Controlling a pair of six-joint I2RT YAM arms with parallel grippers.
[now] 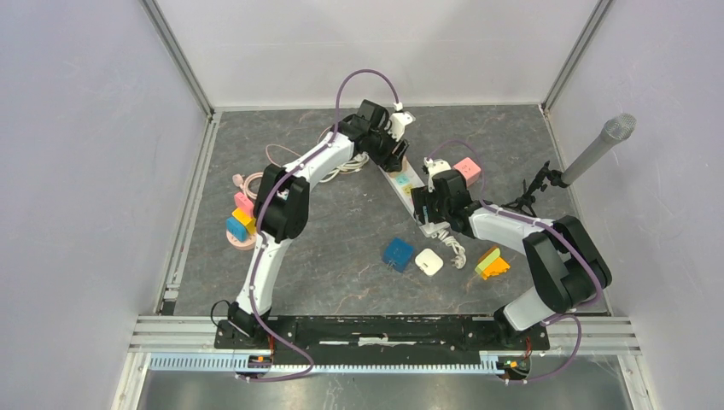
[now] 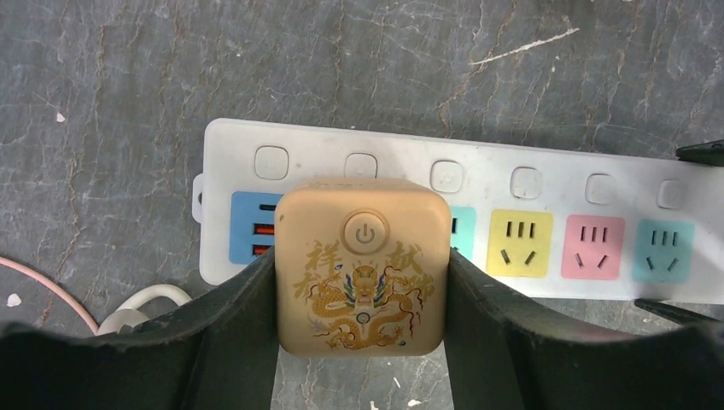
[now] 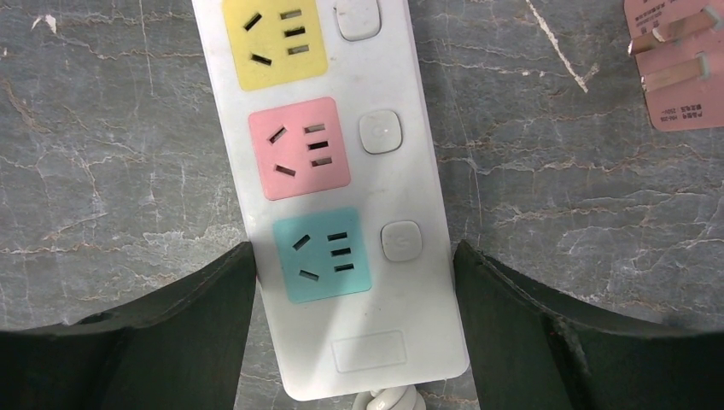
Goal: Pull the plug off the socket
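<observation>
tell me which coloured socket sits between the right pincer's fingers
The teal socket at the power strip's cord end; the pink socket and yellow socket lie farther up the strip.

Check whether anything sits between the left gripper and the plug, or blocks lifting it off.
Nothing visible. The left gripper clamps the plug on both sides, and the space above it looks free. The right gripper pins the strip.

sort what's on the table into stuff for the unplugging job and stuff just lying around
In the job: tan dragon plug, white power strip, left claw gripping the plug, right claw clamping the strip's cord end.

Lying about: pink plug, blue cube, white cube, yellow-orange adapter, coloured adapters by the left arm, microphone.
</observation>
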